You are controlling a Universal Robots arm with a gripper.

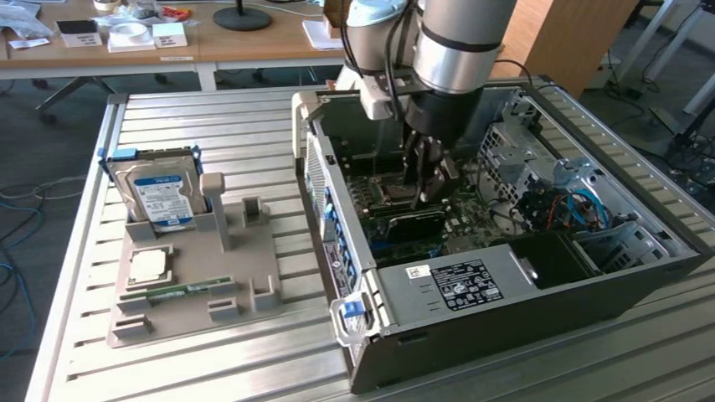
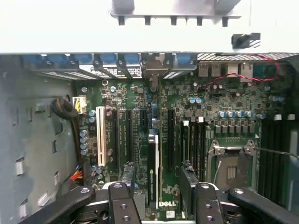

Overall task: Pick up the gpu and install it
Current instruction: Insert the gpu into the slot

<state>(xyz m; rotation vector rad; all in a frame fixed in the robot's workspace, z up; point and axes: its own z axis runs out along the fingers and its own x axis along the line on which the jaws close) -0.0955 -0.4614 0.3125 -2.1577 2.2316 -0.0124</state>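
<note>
Reaching down into the open computer case (image 1: 625, 276) in the exterior view, the end effector (image 1: 430, 180) hangs just over the gpu (image 1: 411, 224), a dark card low on the board. In the wrist view, the fingers (image 2: 127, 179) are spread wide, gripping nothing, with the gpu (image 2: 153, 175) standing between them. If it sits crooked, a bump could bend it or the slots (image 2: 122, 135) beside it.

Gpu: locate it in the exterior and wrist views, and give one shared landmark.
Exterior view: the gpu sits inside the open computer case, just below the gripper.
Wrist view: the gpu stands edge-on on the motherboard, between the gripper's open fingers.
Shared landmark: the CPU socket beside it.
</note>
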